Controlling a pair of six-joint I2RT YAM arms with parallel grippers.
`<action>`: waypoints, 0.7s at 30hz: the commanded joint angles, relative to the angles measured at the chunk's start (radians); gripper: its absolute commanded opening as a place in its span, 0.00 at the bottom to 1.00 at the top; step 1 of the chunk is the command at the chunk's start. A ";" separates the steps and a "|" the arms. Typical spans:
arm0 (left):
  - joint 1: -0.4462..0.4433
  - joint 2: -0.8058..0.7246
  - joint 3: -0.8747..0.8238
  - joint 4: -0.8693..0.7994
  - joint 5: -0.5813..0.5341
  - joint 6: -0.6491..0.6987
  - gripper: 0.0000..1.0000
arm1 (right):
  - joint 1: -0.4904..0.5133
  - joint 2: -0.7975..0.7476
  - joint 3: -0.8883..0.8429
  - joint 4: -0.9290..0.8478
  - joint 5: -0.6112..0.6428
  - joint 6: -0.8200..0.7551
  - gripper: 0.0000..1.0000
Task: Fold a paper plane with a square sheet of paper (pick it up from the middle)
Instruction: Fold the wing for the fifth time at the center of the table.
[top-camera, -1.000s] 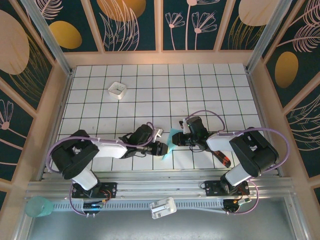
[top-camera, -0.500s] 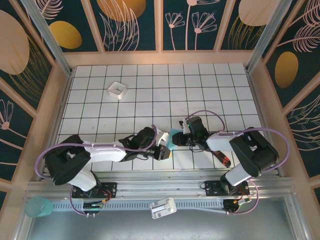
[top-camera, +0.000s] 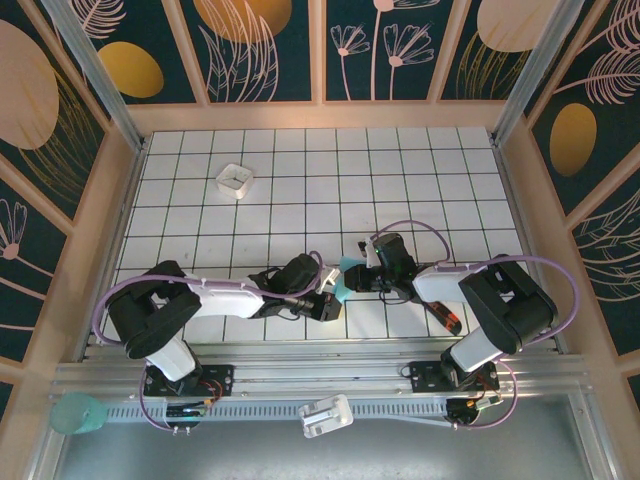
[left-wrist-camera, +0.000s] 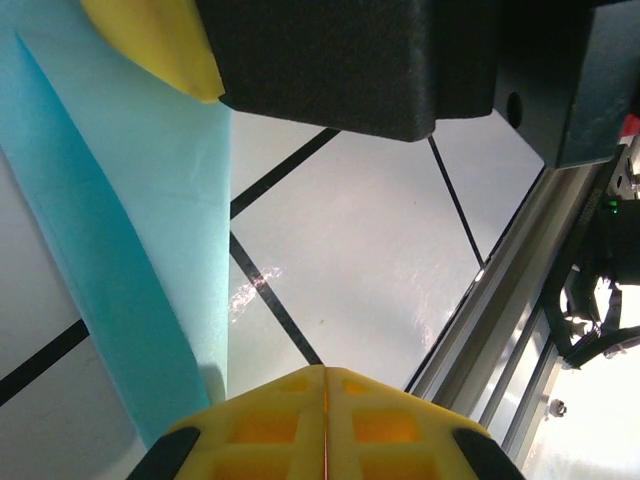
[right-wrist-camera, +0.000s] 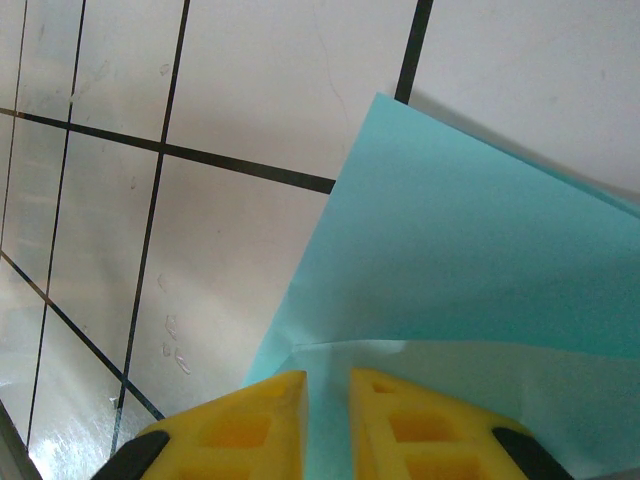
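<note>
Sheet position decides it: the square sheet of paper (right-wrist-camera: 450, 250) is between the arms, under the right gripper's open fingers — the left gripper (left-wrist-camera: 325, 375), closed tight, sits just beside its long edge.

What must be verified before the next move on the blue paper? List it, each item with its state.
1. Right gripper grips the sheet of paper: not yet, its fingers stand apart.
2. Left gripper shut: ok, fingers meet.
3. Left gripper holds the paper: cannot tell, the sheet lies beside its fingertips.
4. Fold present: ok, layers overlap in the right wrist view.
5. Room between grippers: cannot tell, they sit very close in the top view.
6. White tray out of the way: ok, far back left.
</note>
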 joint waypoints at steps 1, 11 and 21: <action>0.005 0.020 0.020 -0.026 -0.007 0.014 0.09 | 0.001 0.016 -0.006 -0.069 0.063 -0.020 0.19; 0.020 0.026 0.010 -0.036 -0.024 0.015 0.07 | 0.001 0.017 -0.007 -0.066 0.061 -0.018 0.19; 0.028 0.038 0.006 -0.036 -0.018 0.022 0.06 | 0.001 0.017 -0.005 -0.069 0.063 -0.020 0.19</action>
